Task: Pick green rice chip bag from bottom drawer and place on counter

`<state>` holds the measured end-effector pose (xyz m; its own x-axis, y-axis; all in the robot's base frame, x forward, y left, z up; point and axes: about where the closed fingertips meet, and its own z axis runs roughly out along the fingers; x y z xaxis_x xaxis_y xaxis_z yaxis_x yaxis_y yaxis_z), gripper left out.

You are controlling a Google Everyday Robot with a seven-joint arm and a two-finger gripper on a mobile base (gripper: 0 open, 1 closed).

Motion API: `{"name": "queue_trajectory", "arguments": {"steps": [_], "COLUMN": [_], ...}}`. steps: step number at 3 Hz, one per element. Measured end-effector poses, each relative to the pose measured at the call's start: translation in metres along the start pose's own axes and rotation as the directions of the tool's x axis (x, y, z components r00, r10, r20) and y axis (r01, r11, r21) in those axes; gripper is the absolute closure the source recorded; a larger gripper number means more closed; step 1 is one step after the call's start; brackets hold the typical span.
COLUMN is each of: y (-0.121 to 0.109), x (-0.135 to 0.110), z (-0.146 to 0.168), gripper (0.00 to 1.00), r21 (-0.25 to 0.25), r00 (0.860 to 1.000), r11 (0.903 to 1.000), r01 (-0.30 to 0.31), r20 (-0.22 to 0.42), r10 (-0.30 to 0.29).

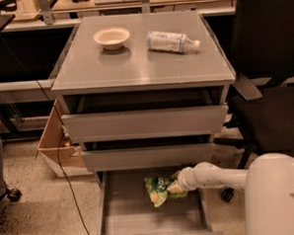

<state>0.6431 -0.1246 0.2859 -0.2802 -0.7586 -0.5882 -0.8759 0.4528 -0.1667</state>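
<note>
The green rice chip bag (157,190) is in the open bottom drawer (142,218), near its back right, and looks raised a little off the drawer floor. My gripper (171,187) reaches in from the right on a white arm and is shut on the bag's right edge. The grey counter (144,65) is the cabinet top above the two upper drawers.
A cream bowl (111,37) and a lying clear bottle (171,41) sit at the back of the counter. The two upper drawers (145,123) stand slightly out above the bag. A cardboard box (54,144) is to the left and a black chair (275,108) to the right.
</note>
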Motion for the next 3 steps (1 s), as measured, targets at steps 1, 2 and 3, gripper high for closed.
{"name": "queue_trajectory", "arguments": {"steps": [1, 2, 3], "y": [0.038, 0.052, 0.06], "x": [0.029, 0.061, 0.067], "z": [-0.019, -0.062, -0.156], "gripper": [1.0, 1.0, 1.0], "r21": [-0.072, -0.05, 0.074], "r00": [0.991, 0.971, 0.963], "r11": [0.9964, 0.9928, 0.9904], "r01": [-0.046, -0.109, -0.117], "r20": [-0.126, -0.219, -0.235], "r10": [0.036, 0.096, 0.131]}}
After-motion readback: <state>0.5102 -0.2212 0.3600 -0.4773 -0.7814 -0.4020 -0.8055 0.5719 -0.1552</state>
